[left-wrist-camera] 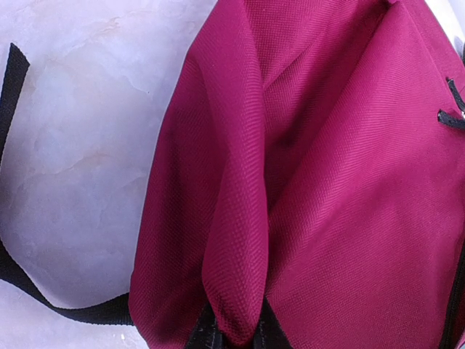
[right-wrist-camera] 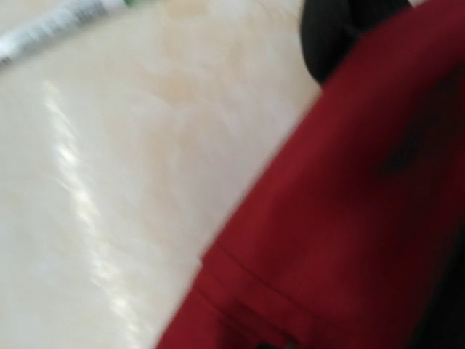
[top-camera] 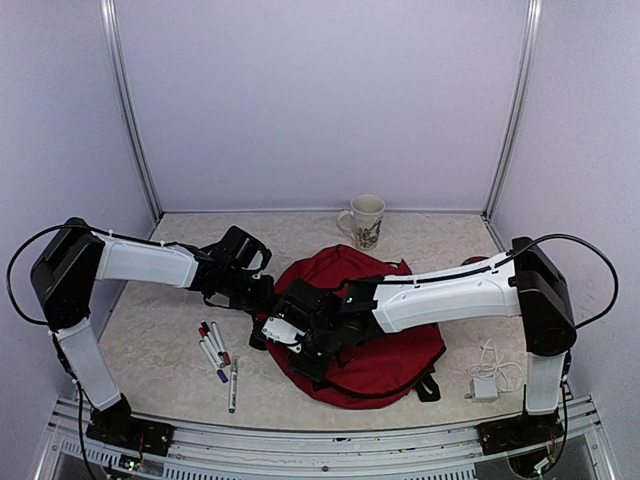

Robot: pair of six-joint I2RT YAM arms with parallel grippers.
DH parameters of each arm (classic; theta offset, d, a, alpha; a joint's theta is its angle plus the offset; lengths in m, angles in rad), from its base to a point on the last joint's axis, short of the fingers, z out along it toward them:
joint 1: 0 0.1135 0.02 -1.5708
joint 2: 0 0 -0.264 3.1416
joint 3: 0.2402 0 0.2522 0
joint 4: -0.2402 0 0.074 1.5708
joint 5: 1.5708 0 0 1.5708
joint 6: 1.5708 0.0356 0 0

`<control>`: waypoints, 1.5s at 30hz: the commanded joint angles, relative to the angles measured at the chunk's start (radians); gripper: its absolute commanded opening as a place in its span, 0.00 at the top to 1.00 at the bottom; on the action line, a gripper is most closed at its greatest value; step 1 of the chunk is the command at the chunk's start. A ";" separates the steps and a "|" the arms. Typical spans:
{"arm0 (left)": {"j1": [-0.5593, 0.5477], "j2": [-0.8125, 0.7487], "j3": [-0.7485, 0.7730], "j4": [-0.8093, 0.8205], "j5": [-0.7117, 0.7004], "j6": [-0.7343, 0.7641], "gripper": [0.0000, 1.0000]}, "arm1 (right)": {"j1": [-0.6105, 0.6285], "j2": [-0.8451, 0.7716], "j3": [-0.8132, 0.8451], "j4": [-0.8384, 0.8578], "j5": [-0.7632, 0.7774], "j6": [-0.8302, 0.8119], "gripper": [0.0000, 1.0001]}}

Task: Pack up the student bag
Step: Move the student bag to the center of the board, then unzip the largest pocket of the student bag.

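Note:
The student bag (top-camera: 385, 345), dark red with black straps, lies flat in the middle of the table. My left gripper (top-camera: 262, 296) is at its upper left edge. In the left wrist view its black fingertips (left-wrist-camera: 207, 336) are shut on a raised fold of the student bag's red fabric (left-wrist-camera: 240, 240). My right gripper (top-camera: 287, 336) reaches across the bag to its left edge, low over the fabric. The right wrist view is blurred: it shows red fabric (right-wrist-camera: 349, 218) beside bare tabletop, and its jaws do not show clearly.
Several markers (top-camera: 215, 352) lie left of the bag, one of them (right-wrist-camera: 51, 25) near the right gripper. A printed mug (top-camera: 366, 220) stands at the back. A white charger with cable (top-camera: 488, 378) lies at the front right. A black strap (left-wrist-camera: 43, 309) trails on the table.

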 commanded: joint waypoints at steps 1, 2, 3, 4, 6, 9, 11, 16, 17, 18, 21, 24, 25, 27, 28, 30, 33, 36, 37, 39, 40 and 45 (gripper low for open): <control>-0.002 0.018 0.009 -0.011 -0.022 0.024 0.90 | 0.018 0.039 0.022 -0.098 0.160 -0.021 0.71; -0.002 0.017 0.010 -0.013 -0.023 0.025 0.89 | 0.019 0.042 0.023 -0.103 0.182 -0.021 0.71; -0.003 0.015 0.011 -0.015 -0.025 0.028 0.89 | 0.019 0.046 0.024 -0.108 0.200 -0.021 0.73; -0.003 0.015 0.013 -0.017 -0.027 0.030 0.89 | 0.021 0.050 0.025 -0.110 0.213 -0.020 0.76; -0.003 0.015 0.015 -0.019 -0.031 0.031 0.89 | 0.021 0.053 0.030 -0.111 0.226 -0.018 0.85; -0.002 0.011 0.016 -0.023 -0.040 0.031 0.89 | 0.021 0.041 0.037 -0.111 0.223 -0.013 1.00; -0.001 0.010 0.016 -0.029 -0.052 0.032 0.90 | 0.021 0.023 0.039 -0.111 0.207 -0.006 1.00; 0.008 0.019 0.030 -0.046 -0.077 0.039 0.95 | 0.020 -0.043 0.022 -0.106 0.123 0.029 1.00; 0.009 0.025 0.036 -0.052 -0.086 0.041 0.97 | 0.021 -0.060 0.010 -0.103 0.105 0.037 1.00; 0.011 0.026 0.041 -0.055 -0.091 0.045 1.00 | 0.020 -0.077 -0.003 -0.101 0.087 0.048 1.00; 0.014 0.029 0.050 -0.058 -0.101 0.052 1.00 | 0.018 -0.133 -0.056 -0.090 0.044 0.077 1.00; 0.016 0.035 0.062 -0.070 -0.117 0.061 1.00 | 0.015 -0.184 -0.114 -0.077 -0.024 0.114 1.00; 0.016 0.036 0.065 -0.072 -0.121 0.063 1.00 | 0.012 -0.205 -0.133 -0.071 -0.037 0.126 1.00; 0.020 0.036 0.067 -0.076 -0.125 0.067 1.00 | 0.008 -0.235 -0.167 -0.060 -0.061 0.151 1.00; 0.021 0.038 0.068 -0.076 -0.127 0.068 1.00 | 0.006 -0.249 -0.183 -0.055 -0.069 0.164 1.00; 0.022 0.039 0.069 -0.079 -0.134 0.070 1.00 | 0.000 -0.275 -0.218 -0.048 -0.082 0.191 1.00; 0.023 0.039 0.066 -0.080 -0.142 0.070 1.00 | -0.009 -0.325 -0.275 -0.041 -0.102 0.231 1.00; 0.025 0.041 0.063 -0.080 -0.150 0.073 1.00 | -0.035 -0.409 -0.377 -0.025 -0.131 0.288 1.00; 0.027 0.043 0.064 -0.082 -0.153 0.075 1.00 | -0.050 -0.441 -0.411 -0.020 -0.139 0.313 1.00; 0.030 0.050 0.068 -0.085 -0.161 0.077 1.00 | -0.083 -0.513 -0.486 -0.006 -0.167 0.360 1.00; 0.031 0.054 0.070 -0.085 -0.161 0.080 1.00 | -0.098 -0.552 -0.520 0.006 -0.181 0.389 1.00; 0.046 0.067 0.081 -0.084 -0.163 0.091 1.00 | -0.165 -0.752 -0.661 0.034 -0.205 0.484 1.00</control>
